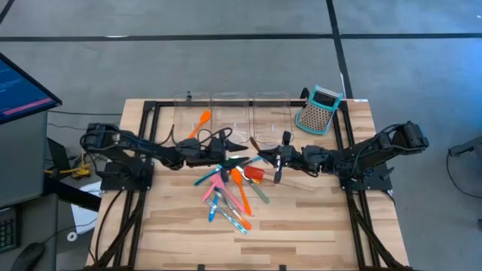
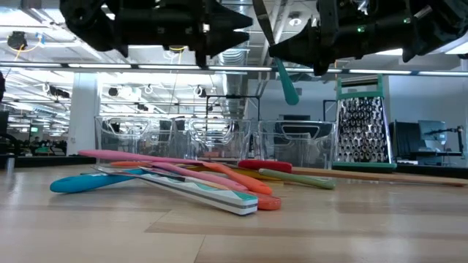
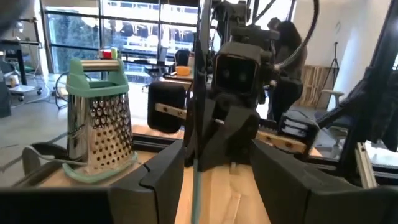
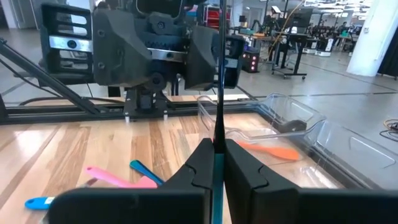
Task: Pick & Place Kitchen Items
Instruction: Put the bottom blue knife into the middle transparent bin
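Note:
My right gripper point(image 1: 266, 156) is shut on a slim utensil with a dark blade and a teal handle at its lower end point(image 2: 287, 82), held in the air above the table's middle. My left gripper point(image 1: 242, 156) faces it from the table's left, open; in the left wrist view its fingers point(image 3: 163, 167) stand on either side of the utensil point(image 3: 198, 106) without touching it. Below lies a heap of orange, pink, teal and blue utensils point(image 1: 230, 192) on the wooden table point(image 1: 301, 218). One orange spatula point(image 1: 202, 123) lies in the left clear bin. My right gripper pinches the utensil between its two fingers, where the dark blade meets the teal handle. The fingers come level from the table's right side and lie across the utensil. It stands nearly upright, slightly tilted, teal end point(image 2: 288, 86) down, clear of the table.
Three clear bins point(image 1: 230, 113) stand in a row at the far side. The teal-and-grey box grater point(image 1: 318, 111) stands upright at the far right. A monitor point(image 1: 22, 90) is beyond the table's left edge. A person point(image 3: 289, 56) stands in the room behind.

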Robot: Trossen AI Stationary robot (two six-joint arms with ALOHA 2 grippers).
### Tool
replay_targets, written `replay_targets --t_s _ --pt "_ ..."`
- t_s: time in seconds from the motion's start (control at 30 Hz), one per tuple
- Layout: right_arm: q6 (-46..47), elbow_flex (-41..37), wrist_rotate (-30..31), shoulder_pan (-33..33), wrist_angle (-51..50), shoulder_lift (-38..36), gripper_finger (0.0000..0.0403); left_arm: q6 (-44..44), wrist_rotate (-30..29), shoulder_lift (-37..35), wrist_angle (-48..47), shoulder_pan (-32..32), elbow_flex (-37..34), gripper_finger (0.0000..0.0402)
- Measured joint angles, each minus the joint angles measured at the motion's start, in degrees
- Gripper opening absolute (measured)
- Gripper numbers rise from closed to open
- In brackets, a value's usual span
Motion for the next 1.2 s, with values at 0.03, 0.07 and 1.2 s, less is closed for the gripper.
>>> replay_targets --t_s 0.03,0.07,1.2 --pt "0.20 0.00 0.00 0.11 -0.11 0.00 0.0009 0.00 0.05 0.53 -0.06 0.00 0.63 0.0173" --pt "0.42 0.00 0.01 0.27 -0.16 0.00 0.0009 0.02 0.03 0.94 -0.04 0.00 1.19 0.0173" --pt "0.41 0.06 -1.52 0.35 -1.01 0.00 0.0009 -0.49 9.58 6.01 -0.89 4.09 8.00 0.0132"
